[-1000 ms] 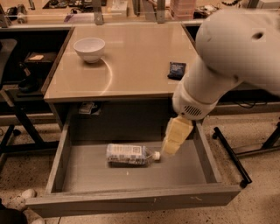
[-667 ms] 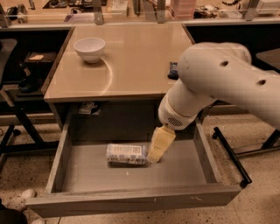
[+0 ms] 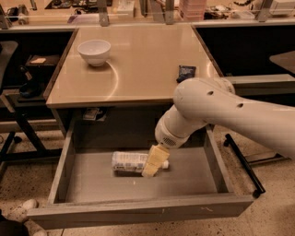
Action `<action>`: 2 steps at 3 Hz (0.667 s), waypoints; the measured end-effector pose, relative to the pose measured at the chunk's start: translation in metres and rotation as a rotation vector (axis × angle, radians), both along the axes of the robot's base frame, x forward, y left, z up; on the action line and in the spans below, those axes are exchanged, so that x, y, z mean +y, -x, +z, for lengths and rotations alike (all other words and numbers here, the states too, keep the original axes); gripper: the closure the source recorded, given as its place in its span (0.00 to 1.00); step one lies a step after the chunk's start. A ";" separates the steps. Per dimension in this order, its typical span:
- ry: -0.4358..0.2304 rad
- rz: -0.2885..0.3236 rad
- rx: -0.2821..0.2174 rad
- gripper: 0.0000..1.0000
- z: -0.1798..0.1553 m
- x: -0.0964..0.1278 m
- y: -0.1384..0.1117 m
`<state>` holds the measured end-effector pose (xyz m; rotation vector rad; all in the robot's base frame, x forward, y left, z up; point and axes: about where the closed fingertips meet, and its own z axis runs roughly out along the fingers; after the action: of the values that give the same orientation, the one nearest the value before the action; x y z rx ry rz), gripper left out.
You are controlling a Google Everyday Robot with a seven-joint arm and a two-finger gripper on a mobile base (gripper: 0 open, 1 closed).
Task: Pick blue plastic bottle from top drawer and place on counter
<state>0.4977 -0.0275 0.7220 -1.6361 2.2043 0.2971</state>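
Observation:
The blue plastic bottle lies on its side on the floor of the open top drawer, its white cap pointing right. My gripper hangs from the white arm down inside the drawer, right over the bottle's cap end, and its cream-coloured finger covers part of the bottle. The beige counter lies above and behind the drawer.
A white bowl stands at the counter's back left. A small dark blue flat packet lies near the counter's right edge. A tan ledge with metal posts runs behind. Black frames stand at left and right on the floor.
My arm has swung left and lower into the drawer. The gripper has gone from right of the bottle's cap to directly over its right end. The bottle has not moved.

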 end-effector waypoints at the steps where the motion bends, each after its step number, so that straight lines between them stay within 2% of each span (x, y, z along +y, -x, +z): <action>1: -0.039 0.007 0.030 0.00 -0.027 0.021 -0.005; 2: -0.046 0.007 0.036 0.00 -0.032 0.025 -0.006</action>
<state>0.5036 -0.0029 0.6900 -1.6272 2.2015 0.3793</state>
